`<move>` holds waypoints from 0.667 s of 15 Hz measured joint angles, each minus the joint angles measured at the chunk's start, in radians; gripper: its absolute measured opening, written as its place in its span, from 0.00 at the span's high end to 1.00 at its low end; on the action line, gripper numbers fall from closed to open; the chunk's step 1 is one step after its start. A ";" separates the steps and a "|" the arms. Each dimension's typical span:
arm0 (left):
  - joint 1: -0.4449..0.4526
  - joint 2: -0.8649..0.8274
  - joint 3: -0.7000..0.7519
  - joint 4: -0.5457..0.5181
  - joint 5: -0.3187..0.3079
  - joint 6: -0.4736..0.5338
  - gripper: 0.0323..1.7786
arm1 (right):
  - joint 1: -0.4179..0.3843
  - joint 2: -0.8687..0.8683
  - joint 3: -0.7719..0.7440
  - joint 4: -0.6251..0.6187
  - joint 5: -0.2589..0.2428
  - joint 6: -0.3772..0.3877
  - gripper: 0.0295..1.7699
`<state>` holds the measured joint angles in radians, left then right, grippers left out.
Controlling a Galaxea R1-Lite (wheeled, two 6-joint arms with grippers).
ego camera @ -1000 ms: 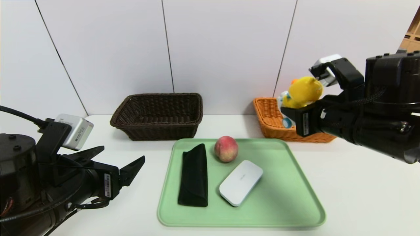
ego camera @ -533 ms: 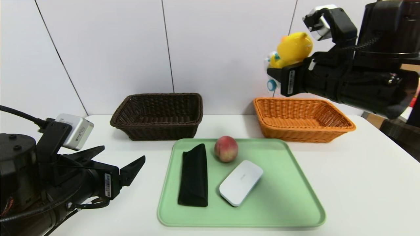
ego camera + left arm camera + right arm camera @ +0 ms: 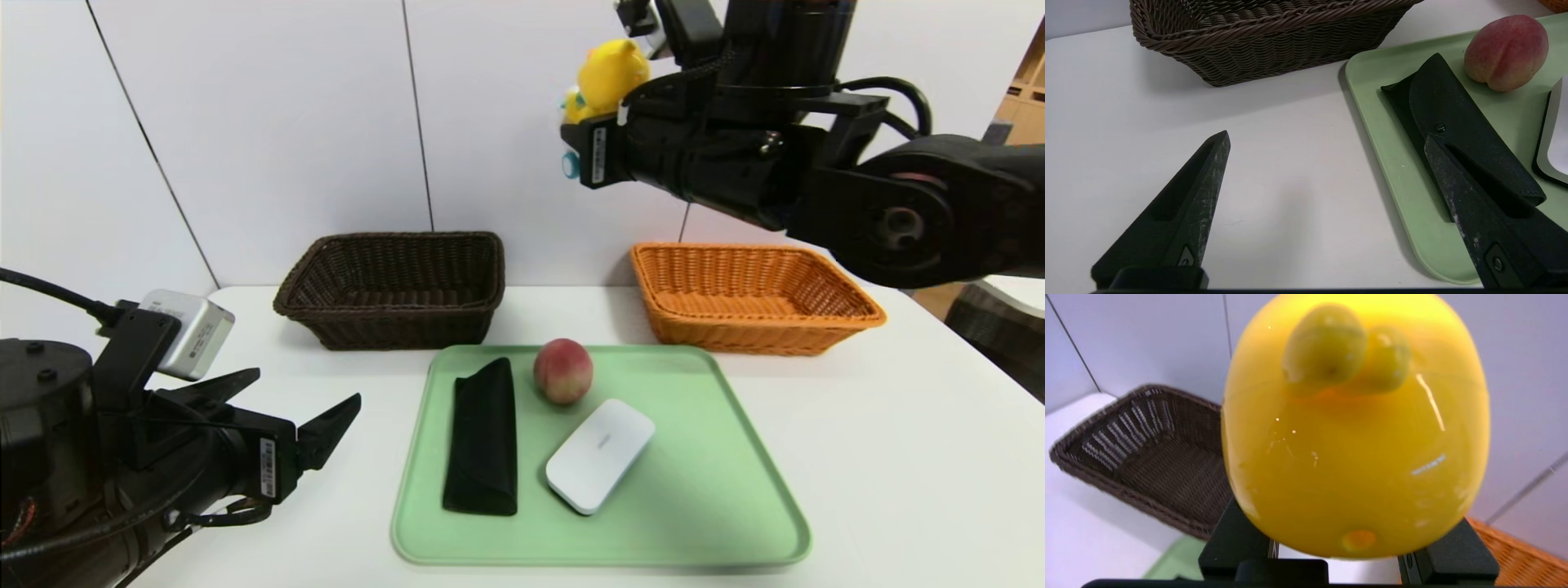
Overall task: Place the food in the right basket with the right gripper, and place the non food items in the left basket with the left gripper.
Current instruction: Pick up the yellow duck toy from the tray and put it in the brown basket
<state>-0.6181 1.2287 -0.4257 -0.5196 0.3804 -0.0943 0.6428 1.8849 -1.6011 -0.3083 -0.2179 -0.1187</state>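
My right gripper [image 3: 594, 135] is raised high in front of the back wall, between the two baskets, and is shut on a yellow toy duck [image 3: 608, 72]. The duck [image 3: 1355, 428] fills the right wrist view, with a black finger on each side. A peach [image 3: 562, 371], a black pouch [image 3: 483, 437] and a white flat device [image 3: 600, 454] lie on the green tray [image 3: 735, 506]. My left gripper [image 3: 306, 388] hovers low at the table's left, open and empty, beside the tray's left edge [image 3: 1396, 163] and near the pouch [image 3: 1457, 122].
A dark brown basket [image 3: 392, 290] stands at the back left and an orange basket [image 3: 751, 298] at the back right, both showing only bare weave. White table surface lies between the left gripper and the brown basket [image 3: 1257, 36].
My right arm has risen and swung left with the duck, from just above the orange basket to high between the baskets. The left arm has barely moved.
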 joint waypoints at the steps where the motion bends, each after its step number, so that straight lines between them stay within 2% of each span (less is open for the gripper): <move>1: 0.000 -0.001 0.000 0.000 0.001 0.000 0.05 | 0.010 0.041 -0.051 0.000 0.003 0.001 0.59; 5: 0.000 -0.013 0.021 0.000 0.002 0.000 0.05 | 0.045 0.219 -0.283 0.000 0.016 0.003 0.59; 8: 0.001 -0.019 0.041 0.001 0.003 -0.001 0.05 | 0.083 0.329 -0.350 -0.009 0.072 0.003 0.59; 10: 0.000 -0.019 0.046 0.001 0.003 0.000 0.05 | 0.103 0.391 -0.358 -0.066 0.105 0.002 0.59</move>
<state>-0.6177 1.2094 -0.3794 -0.5185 0.3838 -0.0943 0.7460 2.2760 -1.9594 -0.3738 -0.1126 -0.1164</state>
